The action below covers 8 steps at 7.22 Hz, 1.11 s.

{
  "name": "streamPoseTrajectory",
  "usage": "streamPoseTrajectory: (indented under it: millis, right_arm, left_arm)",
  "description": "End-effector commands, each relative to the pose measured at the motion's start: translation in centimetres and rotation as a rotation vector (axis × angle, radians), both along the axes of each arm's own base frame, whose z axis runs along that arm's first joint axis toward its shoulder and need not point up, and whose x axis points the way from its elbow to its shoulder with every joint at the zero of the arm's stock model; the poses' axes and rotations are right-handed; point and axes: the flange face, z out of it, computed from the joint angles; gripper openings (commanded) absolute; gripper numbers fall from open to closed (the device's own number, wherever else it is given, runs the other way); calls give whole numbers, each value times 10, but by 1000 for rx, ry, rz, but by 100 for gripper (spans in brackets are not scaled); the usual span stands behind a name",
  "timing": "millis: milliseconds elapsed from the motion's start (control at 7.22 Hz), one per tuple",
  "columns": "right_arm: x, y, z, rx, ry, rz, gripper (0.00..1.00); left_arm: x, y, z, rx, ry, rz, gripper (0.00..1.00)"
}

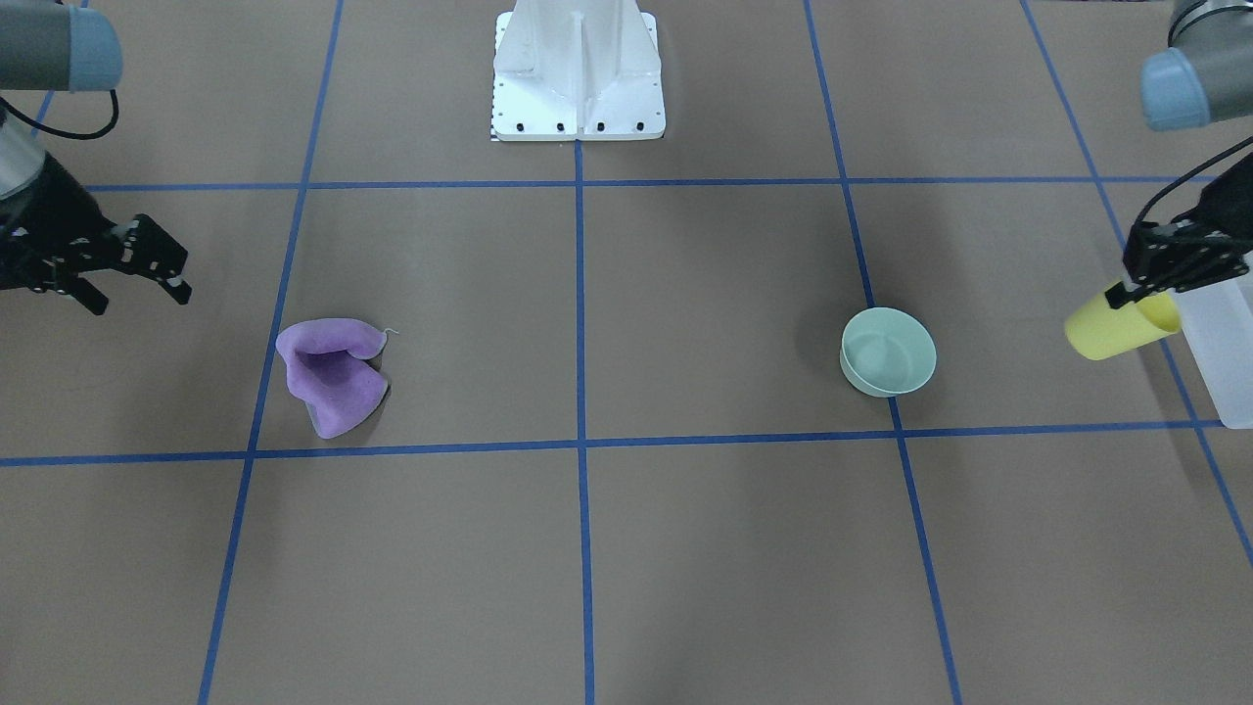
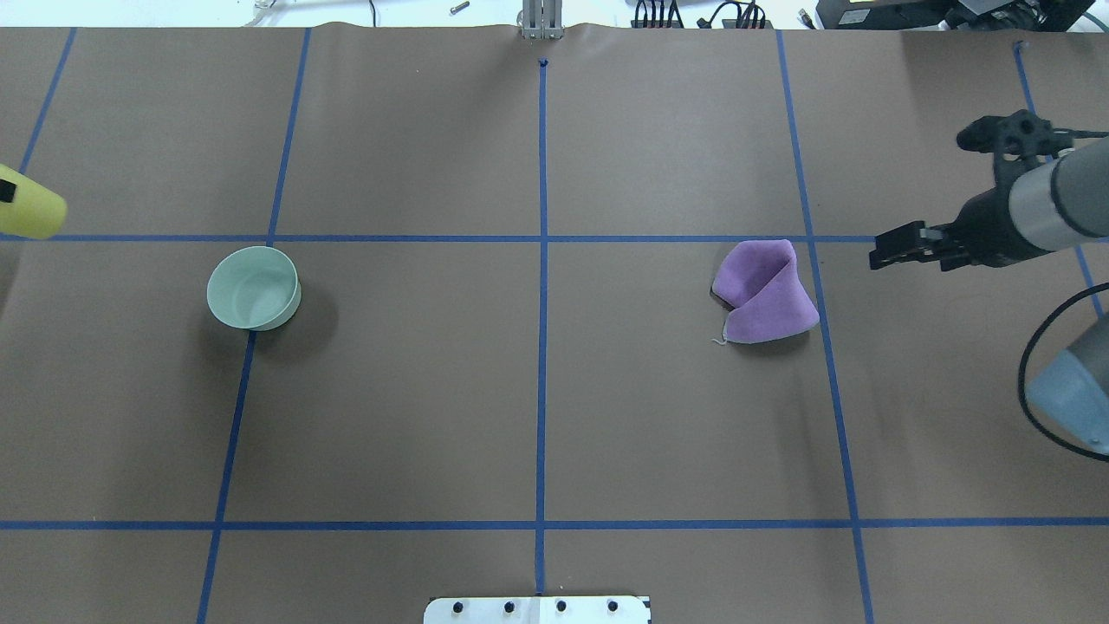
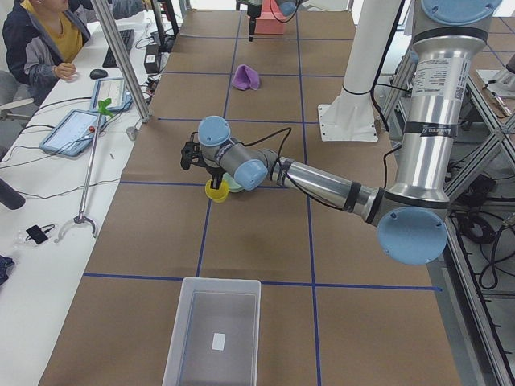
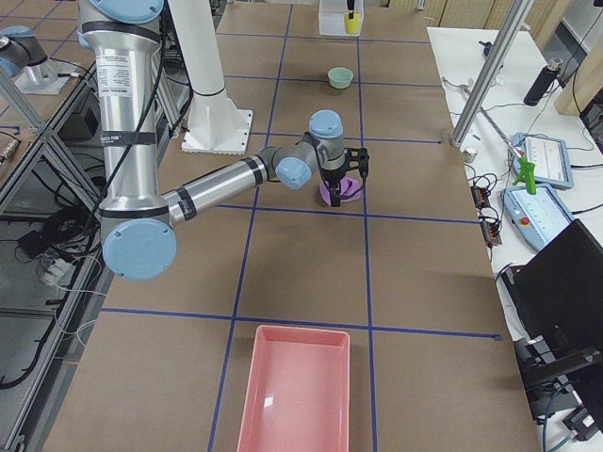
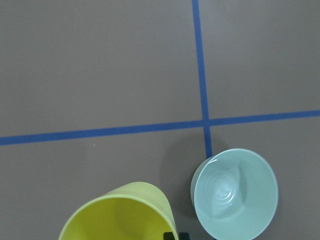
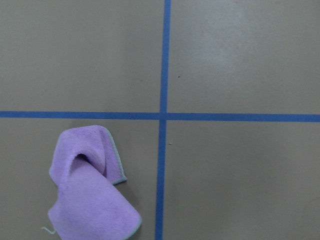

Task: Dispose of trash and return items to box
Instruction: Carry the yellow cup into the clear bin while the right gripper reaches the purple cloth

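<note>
My left gripper [image 1: 1136, 292] is shut on the rim of the yellow cup [image 1: 1116, 328] and holds it tilted above the table, next to the translucent box [image 1: 1224, 343]. The cup also shows at the overhead view's left edge [image 2: 30, 208] and in the left wrist view [image 5: 120, 215]. The mint-green bowl [image 1: 888, 351] sits upright on the table, apart from the cup; it also shows overhead [image 2: 254, 288] and in the left wrist view [image 5: 235, 192]. My right gripper [image 1: 137, 279] is open and empty, above the table beside a crumpled purple cloth [image 1: 331, 372].
The purple cloth [image 2: 767, 295] lies right of centre in the overhead view and shows in the right wrist view [image 6: 90, 190]. A pink tray [image 4: 294, 391] stands at the table's right end. The box [image 3: 213, 330] stands at the left end. The white robot base [image 1: 578, 69] is at the back.
</note>
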Motion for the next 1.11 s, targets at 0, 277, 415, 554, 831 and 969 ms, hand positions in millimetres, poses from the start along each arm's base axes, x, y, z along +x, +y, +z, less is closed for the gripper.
streamPoseTrajectory:
  millis: [0, 277, 415, 554, 831, 969]
  right_arm:
    - [-71, 0, -20, 9, 9, 14, 100]
    - [-104, -22, -15, -1, 29, 1, 100]
    - [-116, -29, -14, -7, 37, -2, 100]
    - [-124, -35, -17, -24, 31, 12, 100]
    - [-122, -32, -18, -68, 10, 24, 0]
    - [-121, -30, -20, -76, 3, 26, 0]
  left_arm:
    - [-114, 14, 49, 66, -119, 34, 0]
    - [-169, 24, 67, 113, -234, 50, 0]
    - [-180, 28, 73, 132, -264, 57, 0]
    - [-194, 33, 85, 149, -305, 67, 0]
    - [-205, 43, 120, 135, -311, 92, 0]
    - [-202, 58, 162, 75, -296, 113, 0]
